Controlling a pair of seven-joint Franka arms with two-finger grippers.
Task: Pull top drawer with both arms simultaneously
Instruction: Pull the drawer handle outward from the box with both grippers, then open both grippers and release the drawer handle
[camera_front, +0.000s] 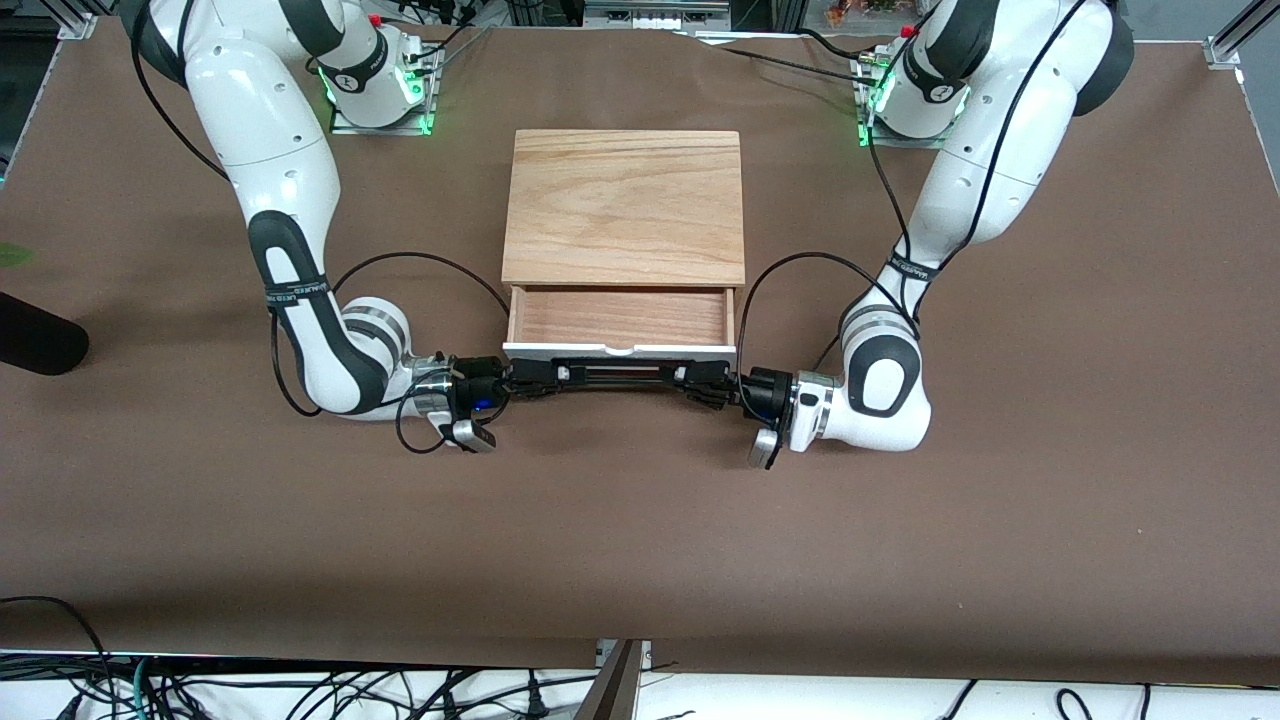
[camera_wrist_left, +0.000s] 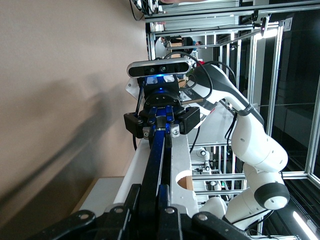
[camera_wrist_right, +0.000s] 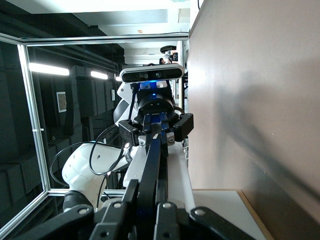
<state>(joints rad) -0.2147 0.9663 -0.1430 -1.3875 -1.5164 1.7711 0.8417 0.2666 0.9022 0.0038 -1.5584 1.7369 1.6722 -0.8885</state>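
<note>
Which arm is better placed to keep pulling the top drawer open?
Neither left nor right alone: the left end effector and the right end effector are each shut on an end of the black bar handle. The top drawer is partly out; both should probably pull together.

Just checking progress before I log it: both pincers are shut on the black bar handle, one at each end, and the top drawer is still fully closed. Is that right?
Not quite. The top drawer is partly pulled out; the front view shows its wooden inside. The rest holds: the left pincer and right pincer are shut on the black bar handle, one at each end.
</note>
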